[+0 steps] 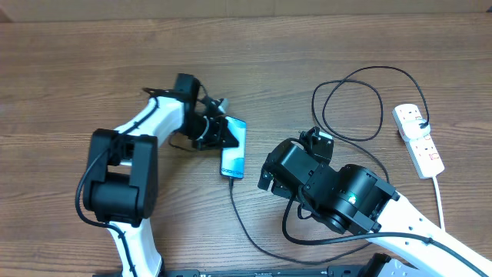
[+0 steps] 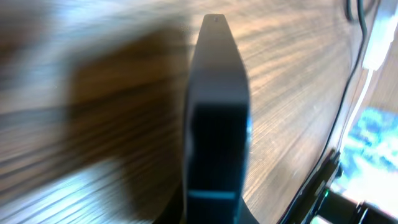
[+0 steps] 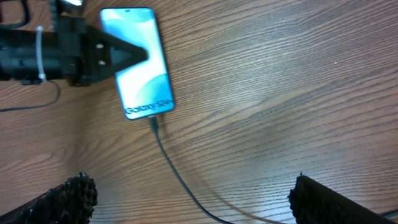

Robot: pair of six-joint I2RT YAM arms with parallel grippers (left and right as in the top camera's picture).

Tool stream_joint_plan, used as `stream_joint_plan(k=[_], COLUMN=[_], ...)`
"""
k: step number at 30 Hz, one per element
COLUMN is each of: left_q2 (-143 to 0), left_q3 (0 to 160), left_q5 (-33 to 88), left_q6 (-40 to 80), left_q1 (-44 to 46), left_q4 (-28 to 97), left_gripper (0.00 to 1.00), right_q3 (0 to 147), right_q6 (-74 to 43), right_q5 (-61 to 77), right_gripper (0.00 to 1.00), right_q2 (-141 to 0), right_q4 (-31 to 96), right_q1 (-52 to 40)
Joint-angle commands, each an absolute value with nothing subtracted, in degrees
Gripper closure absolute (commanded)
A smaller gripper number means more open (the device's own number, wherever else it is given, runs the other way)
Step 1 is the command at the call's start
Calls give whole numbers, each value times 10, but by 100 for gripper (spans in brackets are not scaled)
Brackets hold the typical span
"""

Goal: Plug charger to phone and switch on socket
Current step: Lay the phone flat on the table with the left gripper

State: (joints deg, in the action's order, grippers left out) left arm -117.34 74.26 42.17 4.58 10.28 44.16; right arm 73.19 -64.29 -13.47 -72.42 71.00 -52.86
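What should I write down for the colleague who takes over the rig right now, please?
Left pincer: shut, its tip over the phone, moving above it.
Right pincer: open, empty, hovering near the phone's lower end.
Done: the charger tip sits in the phone's port.
Left: switch on the socket, lying out to the right; its switch state is too small to read.

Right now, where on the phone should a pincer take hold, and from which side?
Probably across its two long edges, straight down from above. The phone lies flat, screen up, so only those thin edges offer opposed faces; the charger meets its bottom end and the shut left pincer overlaps one long side.
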Motion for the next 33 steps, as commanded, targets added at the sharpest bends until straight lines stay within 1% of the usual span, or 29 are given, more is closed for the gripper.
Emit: stream_joint_plan(k=[1, 13, 21, 26, 29, 33], left_q2=[-1173, -1173, -1174, -1174, -1174, -1174], left_q3=[746, 706, 688, 688, 687, 687], left_q5=[422, 371, 368, 349, 326, 324], left_q6=[69, 63, 38, 38, 38, 38], left_q1=[74, 64, 64, 64, 64, 64], left_q4=[460, 458, 452, 452, 452, 452], left_gripper=[96, 96, 96, 95, 91, 91], right_q3=[736, 736, 735, 735, 736, 735], right_q6=[-645, -645, -645, -645, -645, -645], right_q5=[-137, -136, -132, -132, -132, -132], right_gripper=[0, 0, 0, 0, 0, 0], right_q2=[-719, -719, -719, -719, -719, -719], right_q4=[708, 695, 686, 686, 686, 686], right_q1=[-527, -527, -527, -527, -527, -527])
